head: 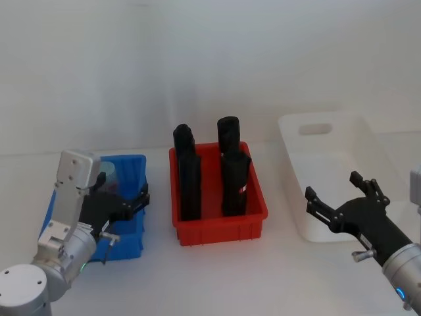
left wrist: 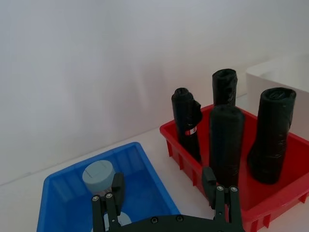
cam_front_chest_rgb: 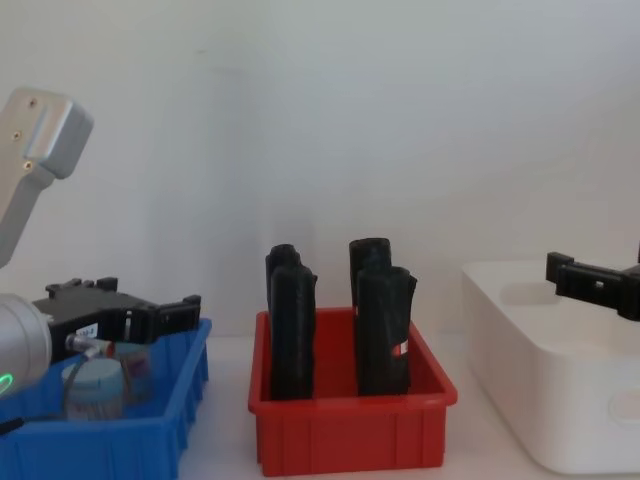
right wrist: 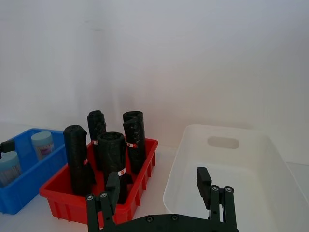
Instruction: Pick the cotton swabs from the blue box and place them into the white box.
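Cotton swabs (left wrist: 99, 175): jars w/ grey lids, upright in the blue box (head: 131, 166) on the robot's left. At least two show; none seen in the white box (head: 296, 194). Left gripper (head: 130, 212) hangs low over the blue box, fingers (left wrist: 116, 186) spread wide w/ nothing btwn them. The nearest jar stands just beside one finger, not inside the gap. Right gripper (head: 332, 185) hovers by the white box's near side, fingers open too, empty.

Risks, as I judge them:
- Descending as aligned now, a finger could land on the lid or shove the jar sideways, tipping it or jamming it vs. the box wall.
- Jars sit close together, so the outer finger may knock the 2nd one.
- Round, smooth jar: a pinch high on the lid prob. slips or twists.
- A finger catching the rim could drag the light blue box.
- The route to the white box crosses the red bin (head: 220, 227) w/ tall black rolls (head: 187, 171); a low carry may clip them.

Worktop (head: 217, 283): plain white, smooth, w/ the three bins in a row, blue, red, white. Behind them is a bare white wall (head: 197, 66).
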`<state>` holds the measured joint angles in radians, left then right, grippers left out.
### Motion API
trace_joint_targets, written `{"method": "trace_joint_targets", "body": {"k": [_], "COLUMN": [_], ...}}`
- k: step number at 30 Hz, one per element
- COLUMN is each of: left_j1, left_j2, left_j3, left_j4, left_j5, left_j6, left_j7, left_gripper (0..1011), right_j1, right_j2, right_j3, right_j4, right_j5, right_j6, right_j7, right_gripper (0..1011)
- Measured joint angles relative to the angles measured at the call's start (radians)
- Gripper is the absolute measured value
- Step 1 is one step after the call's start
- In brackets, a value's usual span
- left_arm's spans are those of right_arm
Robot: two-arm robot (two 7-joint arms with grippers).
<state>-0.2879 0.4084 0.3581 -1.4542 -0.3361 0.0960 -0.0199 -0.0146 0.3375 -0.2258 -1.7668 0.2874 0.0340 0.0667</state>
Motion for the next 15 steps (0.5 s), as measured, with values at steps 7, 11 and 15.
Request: {"method": "trace_joint_targets", "body": {"k": [7,11,15], "left_j1": [-0.017,-0.028,-0.038], "left_j2": [0.008,0.009,0.01], "left_j3": [-0.026,-0.035,-0.042], "left_j4": [0.064,0.095,0.122], "left_j5": [-0.023,-0.027,-0.028], "left_j6": [0.029,0.043,0.054], "left_j7": [-0.001,-0.008,-0.018], "left_gripper": [1004,1004,1004], "right_j1": [0.0,0.0,0.0], "right_j2": [0.0,0.0,0.0], "right_j3": [0.0,0.0,0.0], "right_j4": [0.0,0.0,0.0], "right_j5": [0.0,0.0,0.0], "right_j6": [0.0,0.0,0.0], "right_j7": [0.0,0.0,0.0], "right_gripper": [1002,1002,1002]}}
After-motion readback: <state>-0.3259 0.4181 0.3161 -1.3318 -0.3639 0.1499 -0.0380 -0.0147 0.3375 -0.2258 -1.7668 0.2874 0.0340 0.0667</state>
